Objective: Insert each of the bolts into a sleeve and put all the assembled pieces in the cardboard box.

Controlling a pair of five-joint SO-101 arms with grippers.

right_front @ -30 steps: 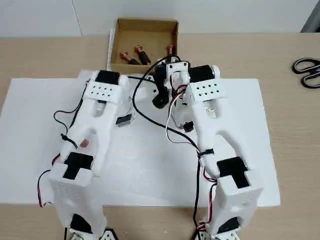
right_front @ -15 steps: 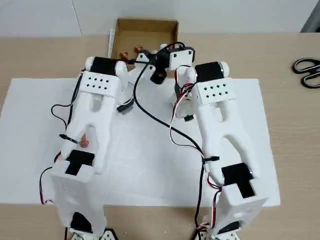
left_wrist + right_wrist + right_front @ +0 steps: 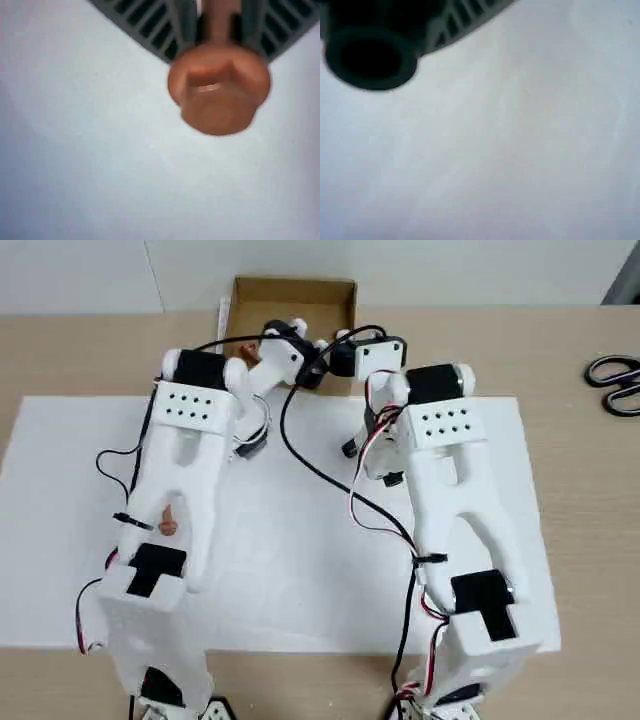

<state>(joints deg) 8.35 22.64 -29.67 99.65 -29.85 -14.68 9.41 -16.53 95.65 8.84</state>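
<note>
1. The table (image 3: 580,490) carries a white sheet (image 3: 290,570) across its middle, from near the left edge to short of the right edge.
2. A second bolt (image 3: 168,524), copper-coloured, lies on the sheet toward the table's left edge. It is seen through the gap in the left arm (image 3: 185,450), which stretches toward the far edge.
3. The left gripper (image 3: 218,20) is clamped on a copper bolt (image 3: 218,92). The shank sits between the ribbed grey jaws and the hexagonal head points at the wrist camera. A plain pale surface lies behind it.
4. The cardboard box (image 3: 292,287) stands open at the table's far edge, left of centre, just beyond the sheet's far edge. A copper-coloured piece shows inside by its left wall. Both arms' wrists cover the box's near side.
5. The right arm (image 3: 450,460) stretches toward the far edge, just right of the box. The right gripper (image 3: 395,22) is closed on a black sleeve (image 3: 370,57), whose open bore faces the wrist camera above a pale surface.
6. Scissors (image 3: 615,383) lie at the table's right edge, toward the far corner, off the sheet.
</note>
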